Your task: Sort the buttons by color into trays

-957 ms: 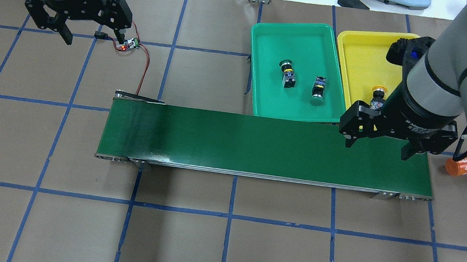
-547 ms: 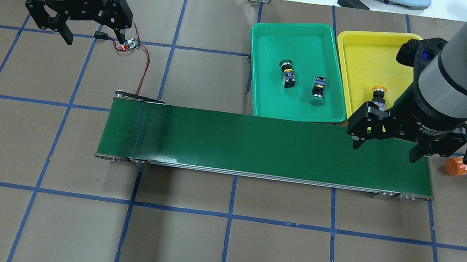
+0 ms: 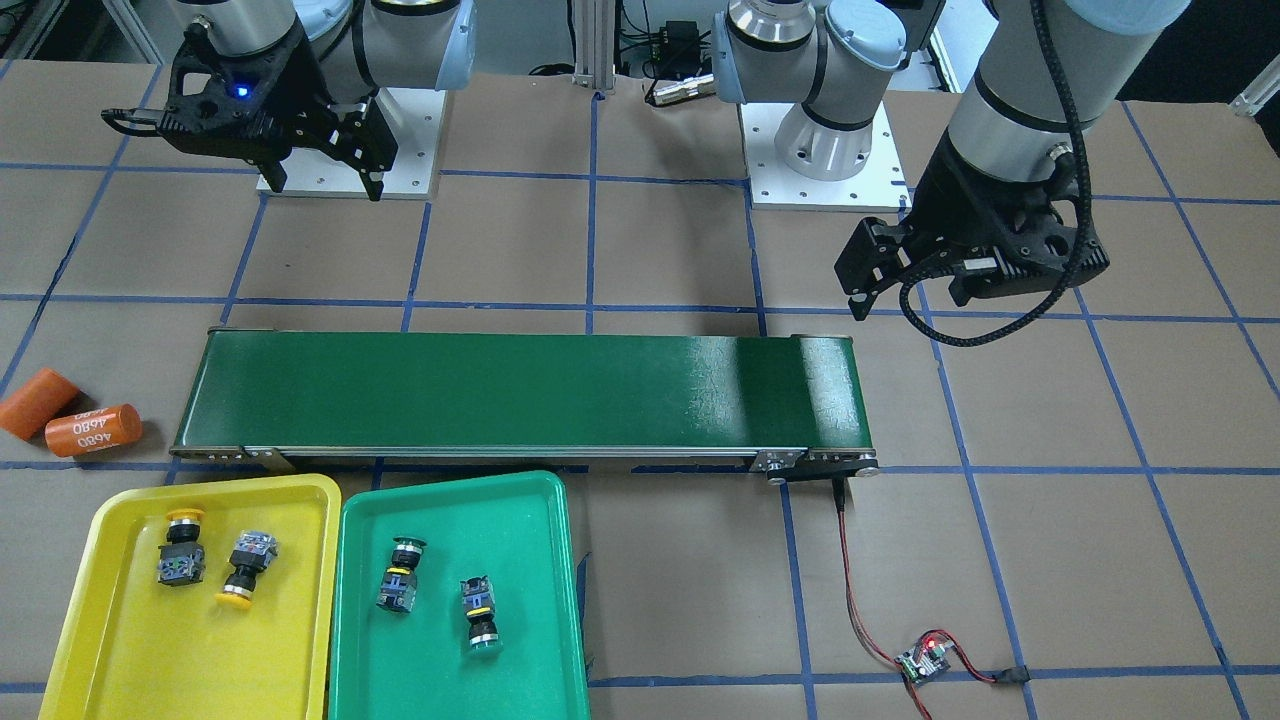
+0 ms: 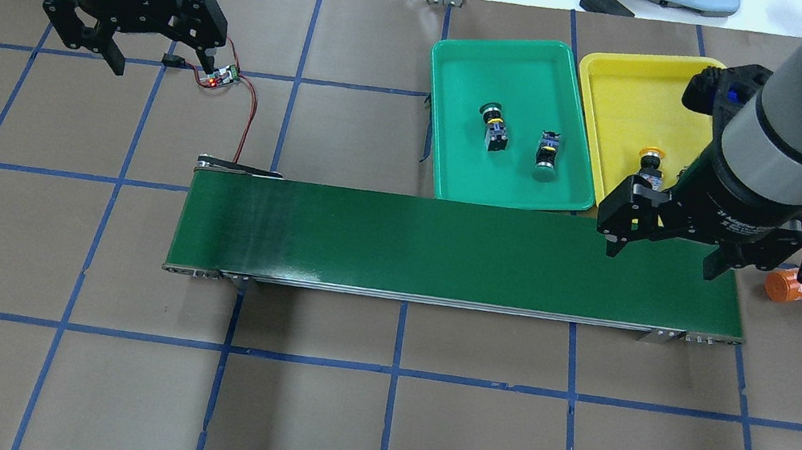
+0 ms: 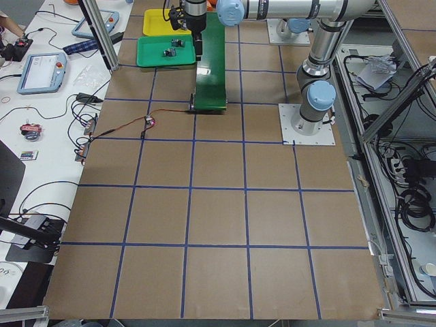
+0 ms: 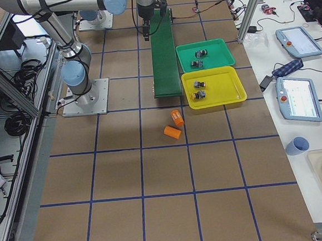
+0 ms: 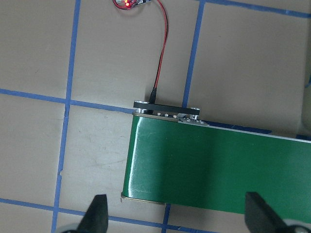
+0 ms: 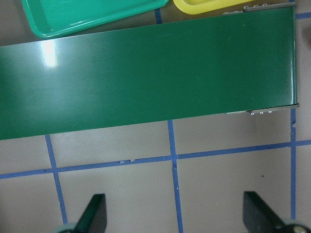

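Observation:
Two yellow-capped buttons lie in the yellow tray. Two green-capped buttons lie in the green tray. In the overhead view, the green tray shows both green buttons. The yellow tray shows one yellow button; my right arm hides the other. My right gripper is open and empty above the belt's right end, beside the yellow tray. My left gripper is open and empty, far left.
A long dark-green conveyor belt lies across the table's middle, in front of the trays. Two orange cylinders lie past its right end. A small circuit board with a red wire sits behind the belt's left end.
My right gripper has shifted a little to the right over the belt's end, uncovering more of the orange cylinder. The left arm and the buttons have not moved.

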Robot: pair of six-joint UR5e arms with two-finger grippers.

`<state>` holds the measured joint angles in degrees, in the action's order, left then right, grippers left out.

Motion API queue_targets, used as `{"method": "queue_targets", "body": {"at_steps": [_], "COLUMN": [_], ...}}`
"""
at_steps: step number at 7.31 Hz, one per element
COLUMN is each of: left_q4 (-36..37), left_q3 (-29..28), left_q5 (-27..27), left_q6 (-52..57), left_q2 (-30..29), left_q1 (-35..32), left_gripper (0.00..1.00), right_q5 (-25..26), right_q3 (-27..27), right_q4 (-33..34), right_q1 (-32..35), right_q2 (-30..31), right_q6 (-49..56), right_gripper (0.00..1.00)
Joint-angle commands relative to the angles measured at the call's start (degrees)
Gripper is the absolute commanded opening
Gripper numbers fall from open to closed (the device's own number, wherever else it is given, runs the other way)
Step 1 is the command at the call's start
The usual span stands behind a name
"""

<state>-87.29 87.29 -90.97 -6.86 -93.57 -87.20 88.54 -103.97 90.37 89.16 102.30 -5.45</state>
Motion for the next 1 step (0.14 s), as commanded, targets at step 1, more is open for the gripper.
{"method": "queue_targets", "body": {"at_steps": [1], "left_q4": [0.0], "left_q3": [0.1], "left_q5": [0.0], "left_q6": [0.0], "left_q2": [0.1], "left_q1": [-0.1], "left_gripper": [1.00], "right_q5": [-0.1], "right_q3": [-0.1], "right_q4": [0.1], "right_q1": [0.1], "right_q2": [0.0], "right_q6": [0.0], "right_gripper": [1.00]}}
